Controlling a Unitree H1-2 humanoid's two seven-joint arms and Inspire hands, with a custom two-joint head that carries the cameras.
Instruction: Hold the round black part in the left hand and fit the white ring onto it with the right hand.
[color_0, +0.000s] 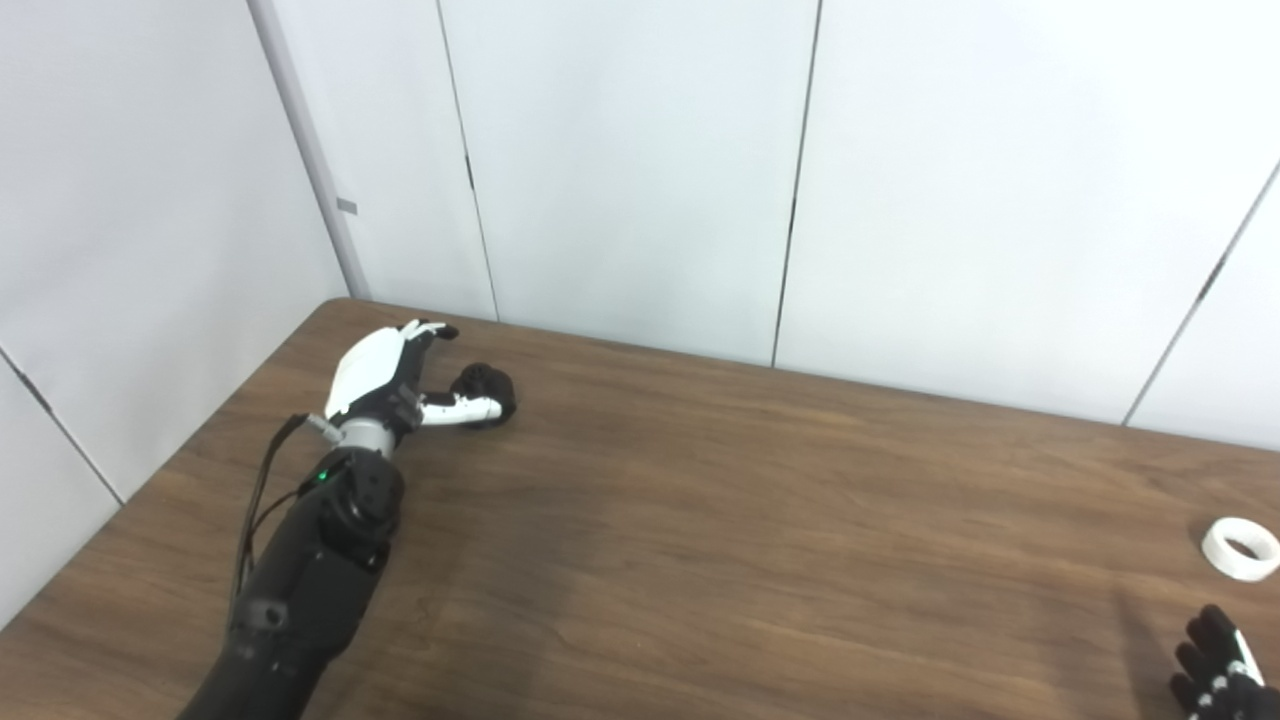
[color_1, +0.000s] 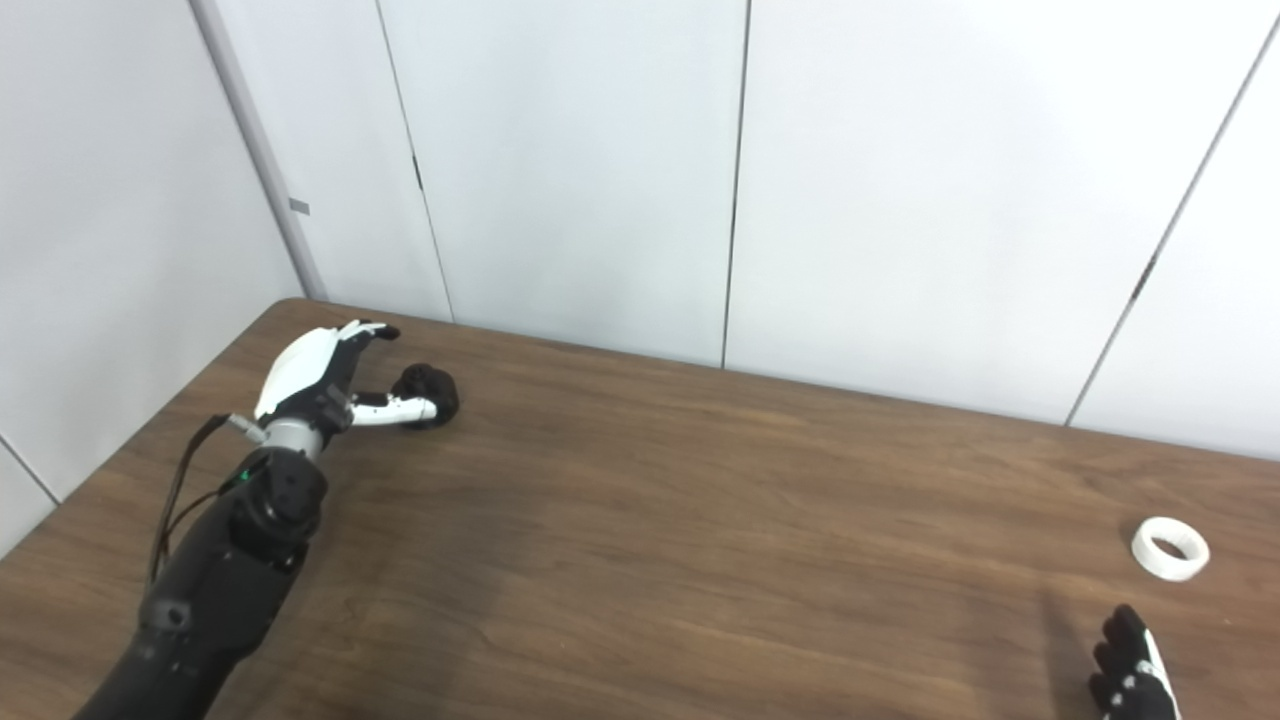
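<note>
Left hand (color_0: 385, 375) reaches over the far left part of the brown wooden table (color_0: 700, 520), fingers spread and holding nothing, its thumb just beside the round black part (color_0: 487, 386); whether they touch is unclear. Right hand (color_1: 1130, 675) shows only at the bottom right edge, so its grip cannot be told. Near it lies the white ring (color_1: 1169, 548), flat, alone. Pale wall panels (color_0: 640, 170) stand behind.
</note>
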